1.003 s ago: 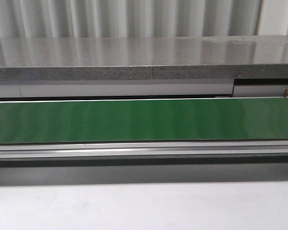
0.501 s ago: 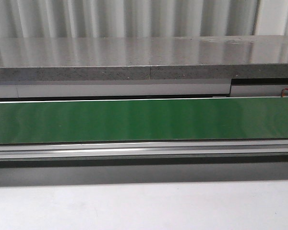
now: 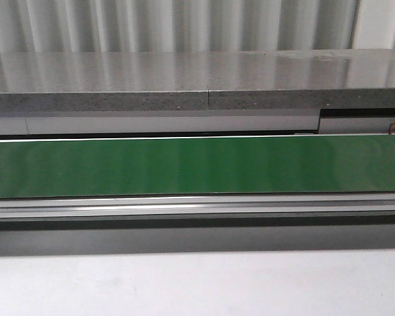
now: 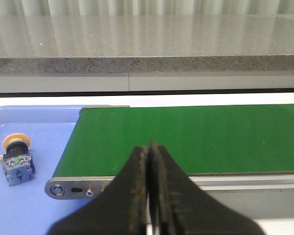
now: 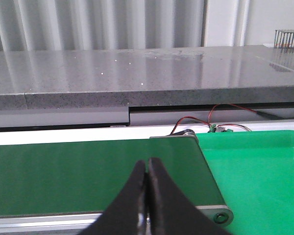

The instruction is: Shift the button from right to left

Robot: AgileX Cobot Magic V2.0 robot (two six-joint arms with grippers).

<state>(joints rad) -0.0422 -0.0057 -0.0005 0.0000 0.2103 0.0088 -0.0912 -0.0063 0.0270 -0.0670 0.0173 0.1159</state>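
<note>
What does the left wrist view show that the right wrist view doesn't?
Only the left wrist view shows the button, lying on the blue tray off the belt's end, plus the left pincer, shut and empty. Only the right wrist view shows the green tray, the red and black wires and the right pincer, also shut and empty. Both show the green conveyor belt and the grey stone counter behind it.

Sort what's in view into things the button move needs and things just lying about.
Needed:
- small orange-capped push-button
- light blue tray holding it
- green conveyor belt
- green tray
- both shut black grippers

Lying about:
- red and black wires
- grey speckled stone counter
</note>
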